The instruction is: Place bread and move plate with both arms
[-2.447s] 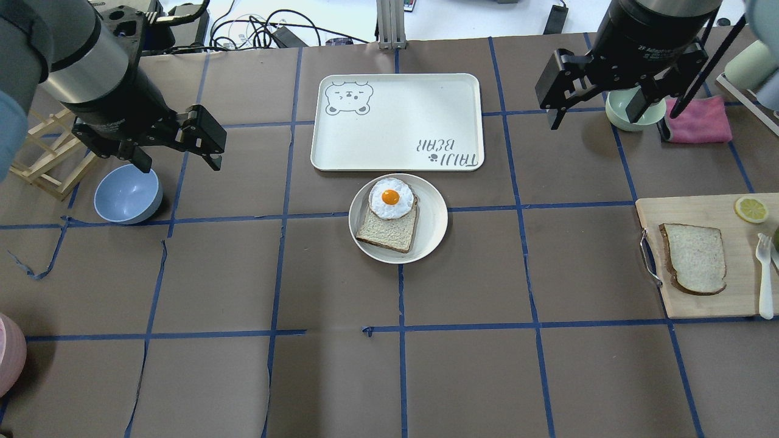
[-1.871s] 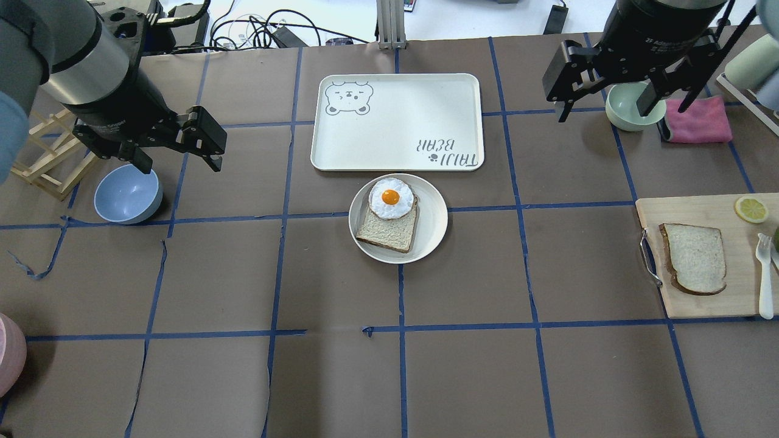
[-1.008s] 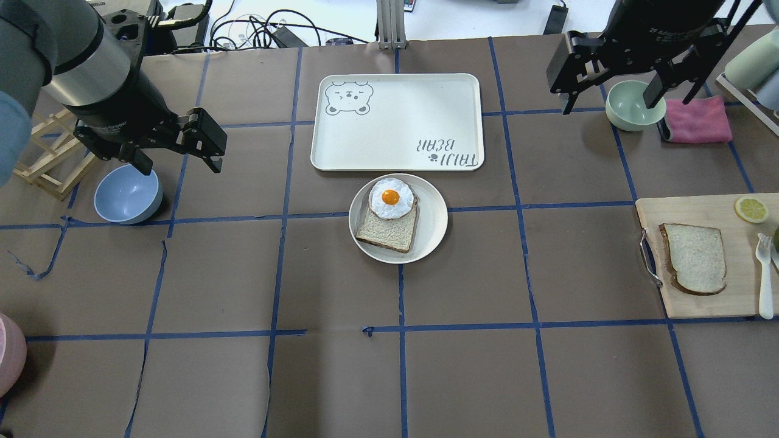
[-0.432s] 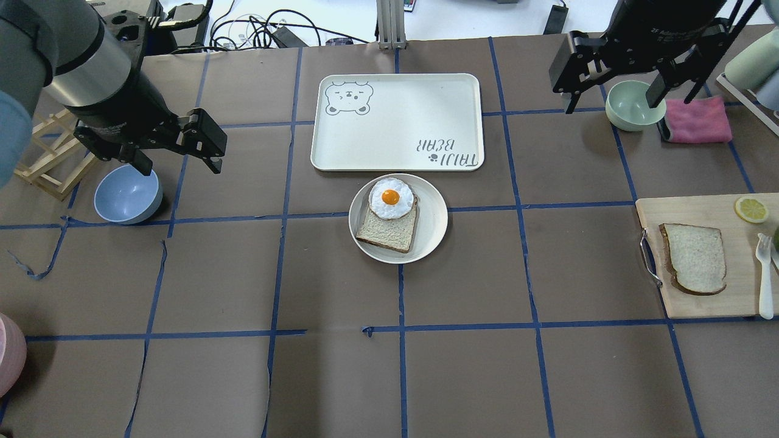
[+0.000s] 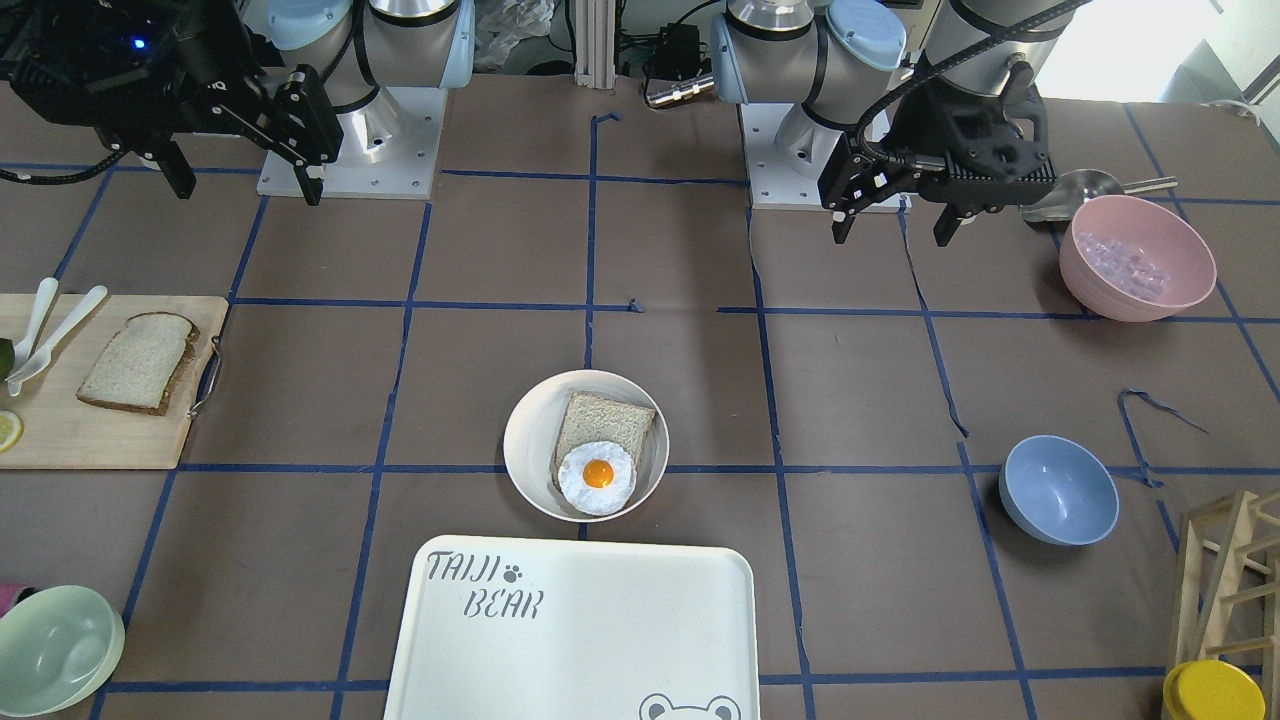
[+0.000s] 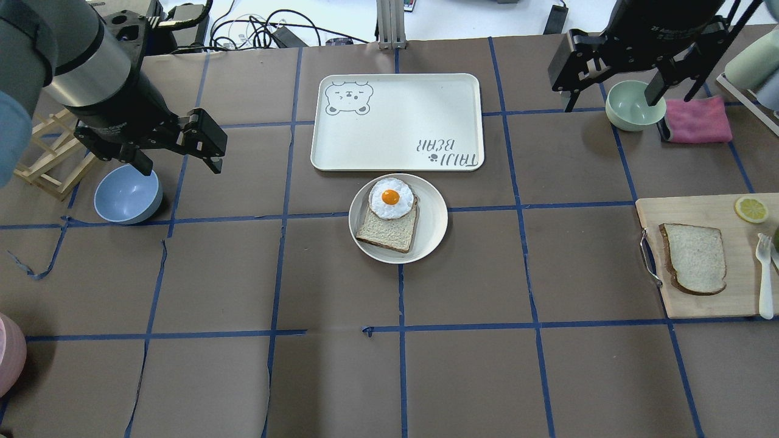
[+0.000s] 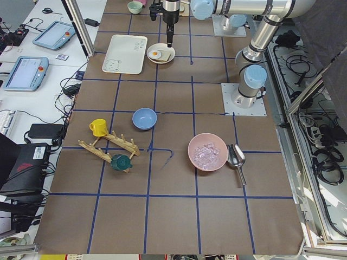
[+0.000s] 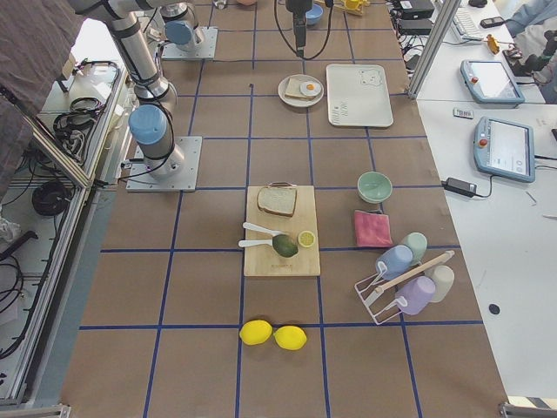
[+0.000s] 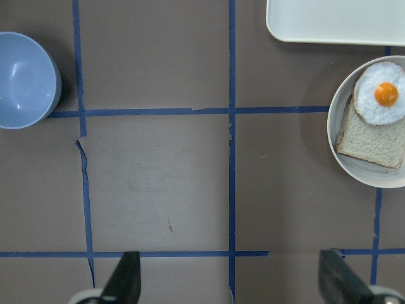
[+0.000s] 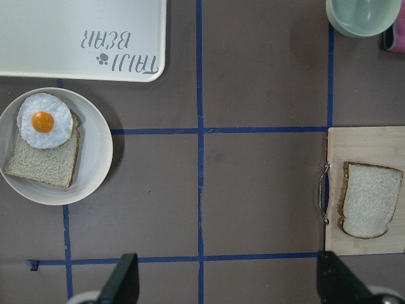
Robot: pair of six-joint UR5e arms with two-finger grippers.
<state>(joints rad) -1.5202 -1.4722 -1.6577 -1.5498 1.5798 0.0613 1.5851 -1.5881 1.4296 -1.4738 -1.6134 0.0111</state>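
Bread by board edge, plate well apart.

White plate, pale brown-crusted bread

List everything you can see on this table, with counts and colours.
bread: one, pale with dark crust, on the cutting board
plate: one, white, table centre, holding the egg-topped slice
tray: one, white, beside the plate
green bowl: one, pale green, beside the pink cloth
blue bowl: one, blue, left side
pink bowl: one, pink, holding clear cubes
lemons: two, yellow, right end
left claw: one, black, open, raised
right claw: one, black, open, raised
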